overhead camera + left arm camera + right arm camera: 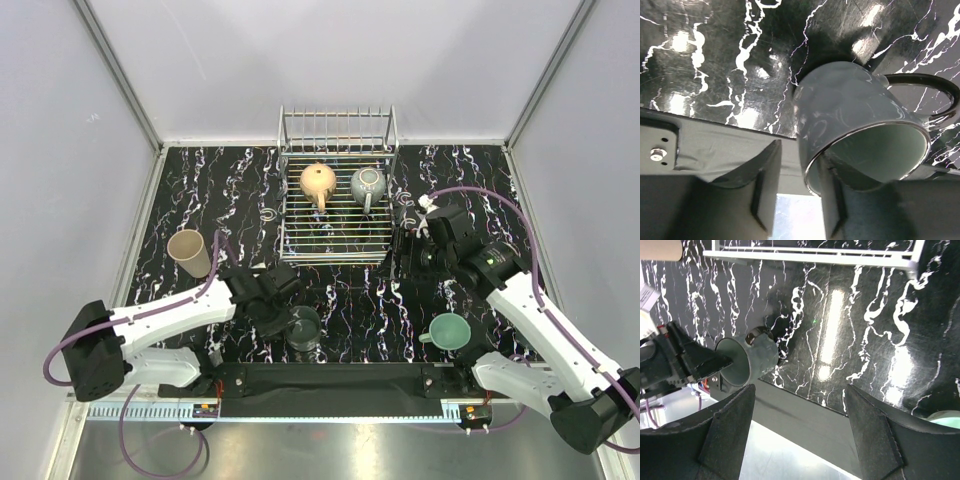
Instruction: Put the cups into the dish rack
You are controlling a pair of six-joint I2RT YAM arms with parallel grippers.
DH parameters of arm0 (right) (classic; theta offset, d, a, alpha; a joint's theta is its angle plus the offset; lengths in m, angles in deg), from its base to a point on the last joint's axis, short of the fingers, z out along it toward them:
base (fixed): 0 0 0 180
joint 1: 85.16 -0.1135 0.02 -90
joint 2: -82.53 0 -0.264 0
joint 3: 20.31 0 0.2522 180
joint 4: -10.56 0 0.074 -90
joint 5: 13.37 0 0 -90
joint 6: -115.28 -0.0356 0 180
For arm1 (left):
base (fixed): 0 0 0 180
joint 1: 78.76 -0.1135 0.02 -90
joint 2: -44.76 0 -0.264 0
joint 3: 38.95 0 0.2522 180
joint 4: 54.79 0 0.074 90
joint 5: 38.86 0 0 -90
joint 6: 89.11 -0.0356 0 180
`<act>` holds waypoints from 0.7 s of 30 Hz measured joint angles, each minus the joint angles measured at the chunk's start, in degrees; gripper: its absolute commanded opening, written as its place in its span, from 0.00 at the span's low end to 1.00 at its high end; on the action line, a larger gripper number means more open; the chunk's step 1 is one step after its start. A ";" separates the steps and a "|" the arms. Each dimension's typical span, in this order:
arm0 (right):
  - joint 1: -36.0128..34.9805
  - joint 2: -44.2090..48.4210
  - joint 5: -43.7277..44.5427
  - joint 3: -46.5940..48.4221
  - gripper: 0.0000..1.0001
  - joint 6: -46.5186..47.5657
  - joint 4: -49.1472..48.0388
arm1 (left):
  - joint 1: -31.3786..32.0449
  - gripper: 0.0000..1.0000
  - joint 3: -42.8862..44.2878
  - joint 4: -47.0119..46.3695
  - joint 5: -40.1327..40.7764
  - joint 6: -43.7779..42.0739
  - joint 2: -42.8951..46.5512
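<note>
A dark grey handled mug (303,328) stands near the table's front edge. My left gripper (291,316) straddles its wall. In the left wrist view one finger (836,195) is inside the mug (850,110) and the other finger (765,185) is outside, with a gap to the wall (801,152). The silver dish rack (380,215) holds a tan cup (318,183) and a grey-green mug (368,184). A beige cup (188,251) stands at the left. A teal cup (450,331) sits beside the right arm. My right gripper (408,232) is open and empty by the rack's front right corner.
The right wrist view shows the rack's front bar (815,255), the dark mug (747,365) with the left gripper at it, the beige cup (660,249), the teal cup's rim (947,417) and my open right gripper (799,390). White walls enclose the black marbled table (200,180).
</note>
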 measured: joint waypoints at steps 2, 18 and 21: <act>0.00 -0.04 -0.81 -0.52 0.80 0.00 -0.17 | 0.00 0.23 -0.50 -1.07 0.02 0.20 -0.63; 0.00 -1.20 -17.77 -3.50 0.90 -2.69 -2.97 | 4.35 0.00 6.95 2.80 12.35 -10.86 -0.59; 0.00 -1.22 -22.27 -3.58 0.91 -5.49 -4.98 | 7.34 0.00 13.57 2.86 16.61 -16.63 -0.20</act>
